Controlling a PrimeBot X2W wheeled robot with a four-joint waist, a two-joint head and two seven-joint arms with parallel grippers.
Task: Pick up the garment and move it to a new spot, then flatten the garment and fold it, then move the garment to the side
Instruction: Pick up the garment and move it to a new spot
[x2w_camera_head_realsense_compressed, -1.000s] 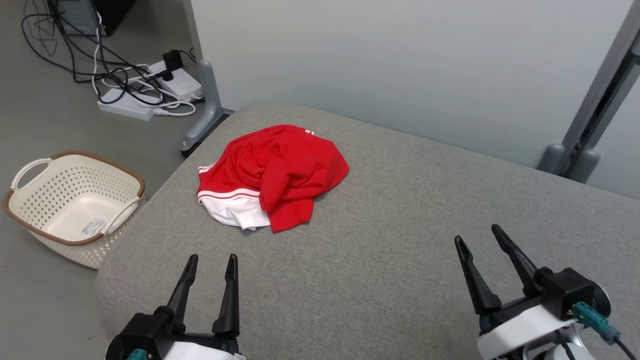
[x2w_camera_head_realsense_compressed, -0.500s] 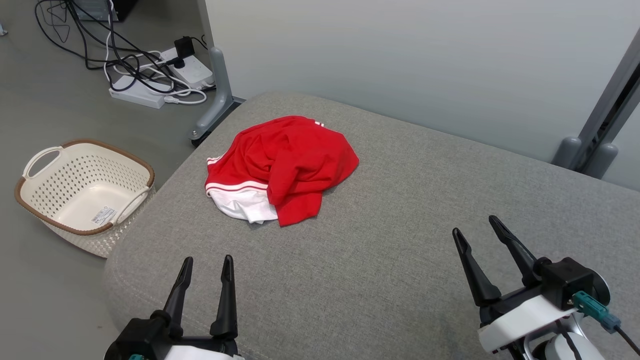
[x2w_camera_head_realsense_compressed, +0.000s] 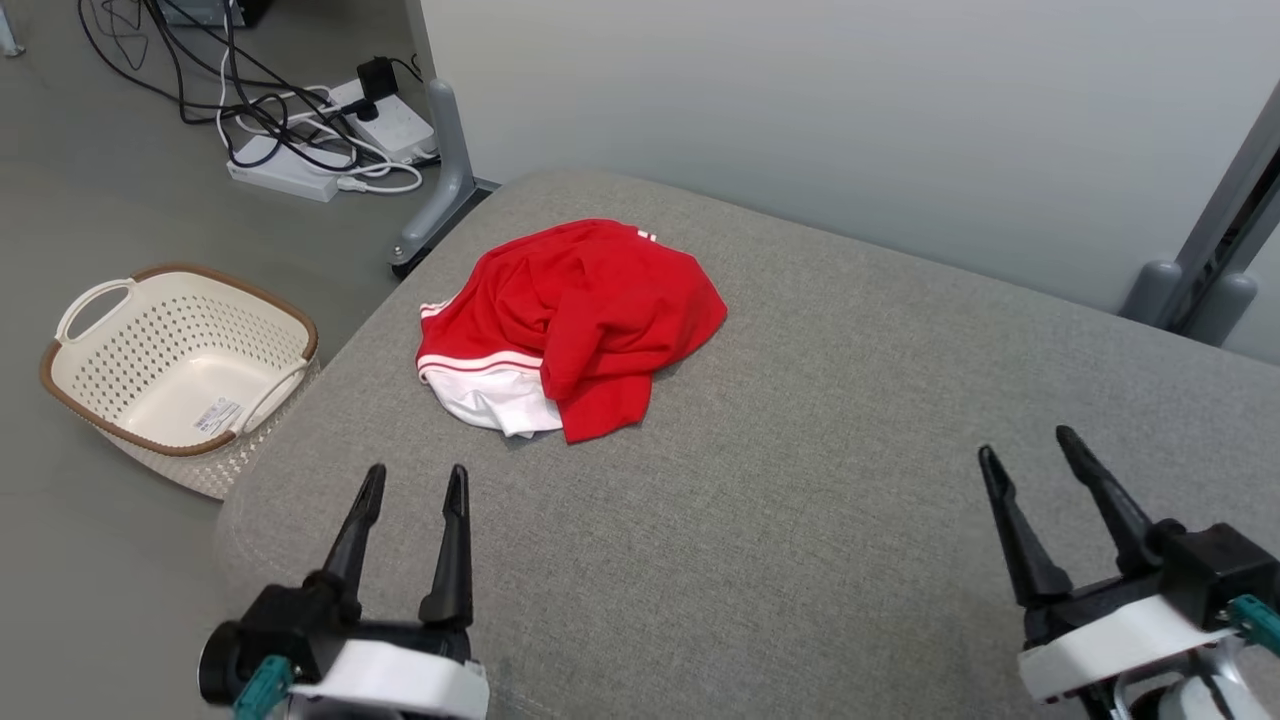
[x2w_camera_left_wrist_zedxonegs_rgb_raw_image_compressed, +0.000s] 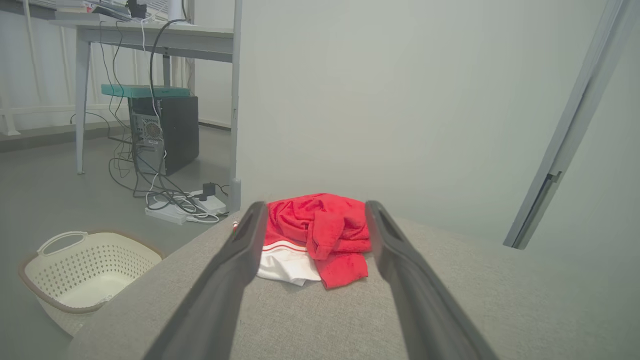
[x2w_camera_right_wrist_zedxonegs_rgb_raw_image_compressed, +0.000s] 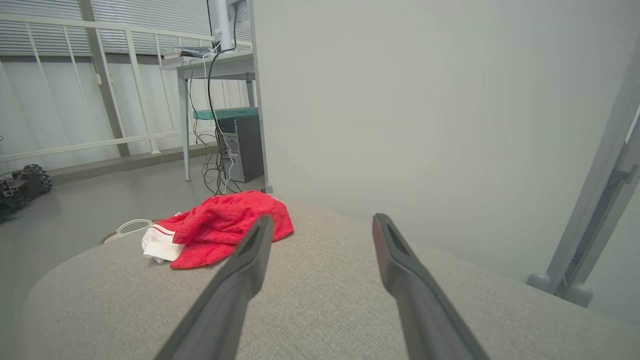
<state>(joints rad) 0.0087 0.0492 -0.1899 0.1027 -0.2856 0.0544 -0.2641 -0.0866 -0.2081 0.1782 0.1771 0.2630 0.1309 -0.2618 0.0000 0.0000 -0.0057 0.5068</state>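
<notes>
A red garment (x2w_camera_head_realsense_compressed: 580, 320) with white trim lies crumpled on the grey cushion (x2w_camera_head_realsense_compressed: 800, 500), toward its far left corner. It also shows in the left wrist view as the garment (x2w_camera_left_wrist_zedxonegs_rgb_raw_image_compressed: 320, 235) straight ahead between the fingers, and in the right wrist view as the garment (x2w_camera_right_wrist_zedxonegs_rgb_raw_image_compressed: 220, 227) ahead to the left. My left gripper (x2w_camera_head_realsense_compressed: 415, 478) hovers open over the cushion's near left edge, well short of the cloth. My right gripper (x2w_camera_head_realsense_compressed: 1030, 445) is open at the near right, far from the garment. Both hold nothing.
A cream perforated basket (x2w_camera_head_realsense_compressed: 180, 375) with a brown rim stands on the floor left of the cushion. Power strips and tangled cables (x2w_camera_head_realsense_compressed: 320, 140) lie on the floor behind it. A pale wall (x2w_camera_head_realsense_compressed: 850, 120) rises behind the cushion, with a grey post (x2w_camera_head_realsense_compressed: 1200, 260) at the right.
The head camera has shifted, so the whole scene slid slightly right and up. My right gripper sits further right in the picture and my left gripper shows more of its wrist. The garment lies unchanged.
</notes>
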